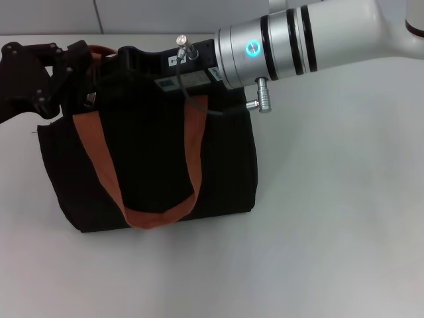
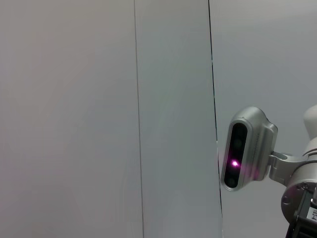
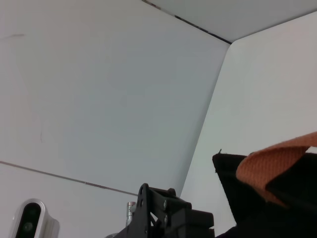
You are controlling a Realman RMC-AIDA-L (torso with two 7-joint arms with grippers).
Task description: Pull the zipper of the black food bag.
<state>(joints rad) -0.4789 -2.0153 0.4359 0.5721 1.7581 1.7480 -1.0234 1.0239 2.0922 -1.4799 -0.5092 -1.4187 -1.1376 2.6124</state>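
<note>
We cannot find the zipper anywhere: the black food bag's top edge, toward the tabletop's far edge, is covered by the right gripper and the left gripper, and neither gripper's fingertips are clear enough for us to judge. In the right wrist view we see only a corner of the bag, cut off by the frame, and the left wrist view shows none of it.

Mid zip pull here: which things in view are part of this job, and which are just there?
Part of the job:
- black food bag, standing on the table
- left gripper, at the bag's top left corner
- right gripper, at the bag's top edge
- zipper: hidden, not visible in any view

Just there:
- orange handles
- white table
- wall panels
</note>
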